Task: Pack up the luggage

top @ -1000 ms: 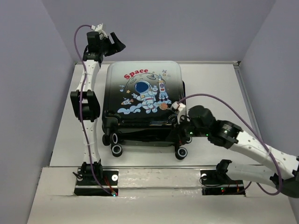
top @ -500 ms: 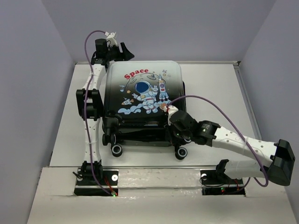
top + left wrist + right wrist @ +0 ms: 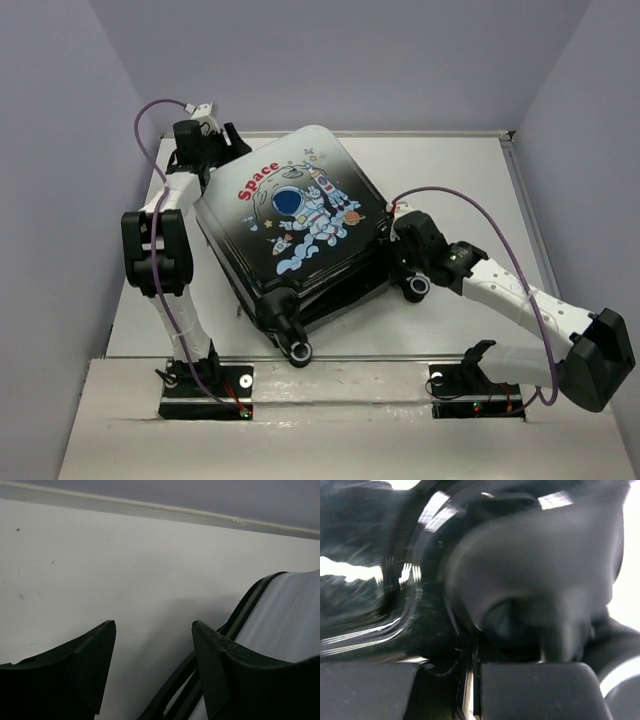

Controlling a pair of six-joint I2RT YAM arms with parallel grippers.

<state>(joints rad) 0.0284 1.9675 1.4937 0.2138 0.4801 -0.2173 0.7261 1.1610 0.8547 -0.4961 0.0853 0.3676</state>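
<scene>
The luggage (image 3: pixel 290 215) lies flat and closed on the white table, astronaut and red "Space" print up, turned at an angle. Its black wheels (image 3: pixel 299 350) point to the near right. My left gripper (image 3: pixel 225 140) is open and empty at the suitcase's far left corner. In the left wrist view its fingers (image 3: pixel 90 665) straddle bare table, with the shell's white edge (image 3: pixel 285 620) beside the right finger. My right gripper (image 3: pixel 398 262) is against the suitcase's right side by a wheel (image 3: pixel 416 287). In the right wrist view its fingers (image 3: pixel 540 690) are nearly together, pressed close to the blurred black wheel (image 3: pixel 535 580).
The white table (image 3: pixel 460 180) is walled by pale purple panels at the back and sides. The arm bases (image 3: pixel 205 385) sit on the near ledge. The right arm's purple cable (image 3: pixel 480 215) loops above the table to the right of the suitcase.
The suitcase has turned counterclockwise, wheels swinging to the near right. My right gripper moved right and down along with the wheel end. My left gripper dropped to the far left corner.
</scene>
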